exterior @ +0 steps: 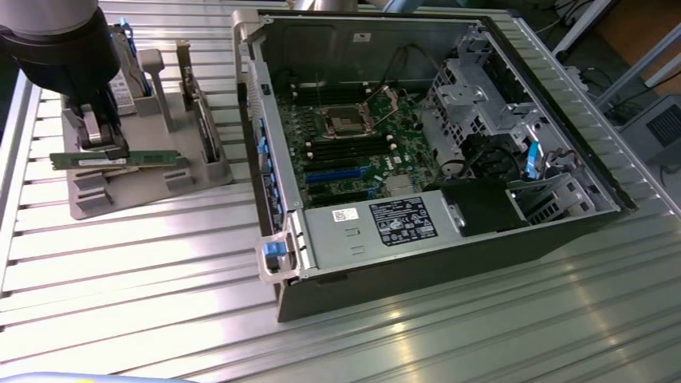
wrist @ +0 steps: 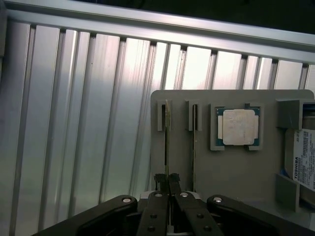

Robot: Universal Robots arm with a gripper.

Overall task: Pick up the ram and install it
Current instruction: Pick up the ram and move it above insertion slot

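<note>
Gripper [wrist: 167, 180] jaws pinched narrow on the ram [wrist: 167, 140], which is held in the air above the grey holder [wrist: 226, 172] on the ribbed surface [wrist: 74, 123].

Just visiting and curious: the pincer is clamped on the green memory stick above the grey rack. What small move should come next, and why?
Probably a short move toward the open computer. The pincer is shut on the memory stick, which is already out of its slot in the grey rack, with another slot close beside; it still has to be installed. The open computer sits apart from the rack.
</note>
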